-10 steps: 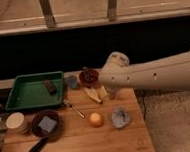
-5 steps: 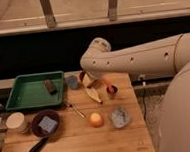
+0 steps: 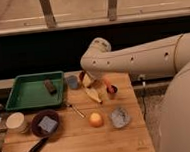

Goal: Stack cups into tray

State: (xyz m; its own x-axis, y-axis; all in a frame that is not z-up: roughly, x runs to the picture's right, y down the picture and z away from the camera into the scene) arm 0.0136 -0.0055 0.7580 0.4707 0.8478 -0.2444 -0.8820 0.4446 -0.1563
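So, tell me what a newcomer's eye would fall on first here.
The big white robot arm reaching in from the right, its gripper well above the back of the wooden table. Then the green tray at back left, a blue-grey cup just right of it, and an orange near the front.

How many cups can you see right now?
2 for sure: a blue-grey cup right of the green tray, a cream-white cup at the front left edge. The arm may hide others; a pale finger of the gripper shows beneath it.
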